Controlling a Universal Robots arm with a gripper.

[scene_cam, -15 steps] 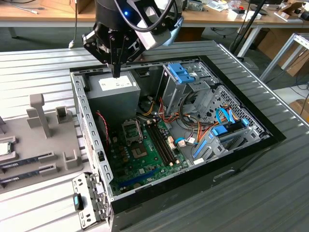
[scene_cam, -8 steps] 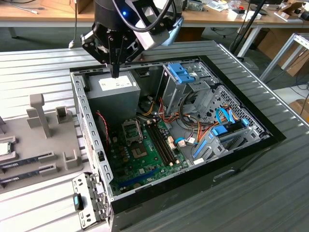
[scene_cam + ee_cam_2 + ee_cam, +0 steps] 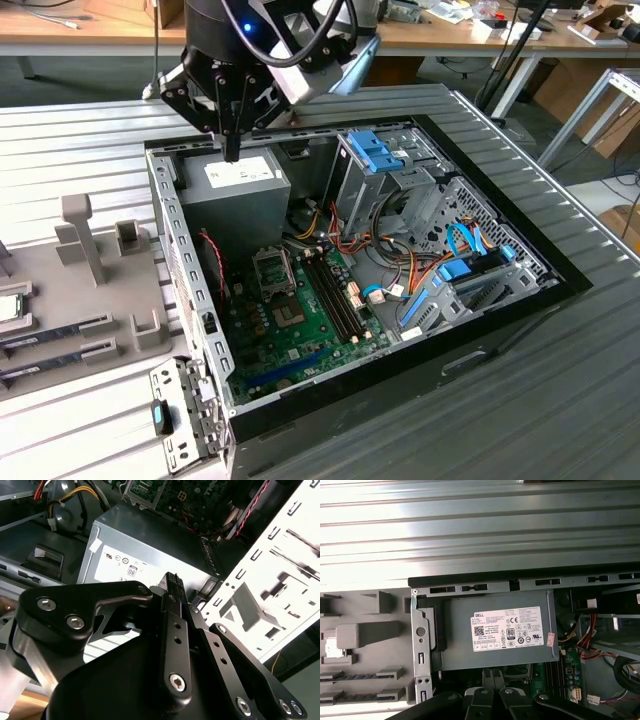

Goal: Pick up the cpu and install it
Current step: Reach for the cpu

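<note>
Cpu (image 3: 8, 306): lies flat in its holder on the grey tray (image 3: 50, 270), outside the computer case (image 3: 175, 250). It is well apart from the power supply (image 3: 235, 195), off toward the exterior view's left, and nothing touches it.
Gripper (image 3: 232, 150): mine, fingers clenched together on nothing and pointing down. I hover right above the power supply's labelled top.
Done: nothing that shows; the chip is neither picked up nor seated.
Left: by my judgement, the whole job of grasping, carrying and installing.
Socket (image 3: 273, 268): a metal frame on the green board (image 3: 300, 340), just beside the power supply. It looks vacant, though I cannot be sure.
In the way: the case's side wall stands between the power supply and the tray, and upright posts (image 3: 80, 235) rise on the tray between the two.
Around: memory sticks (image 3: 335, 290) lie past the socket from the power supply, with bundled cables (image 3: 350, 240) and a blue-tabbed drive cage (image 3: 380, 150) near it.
</note>
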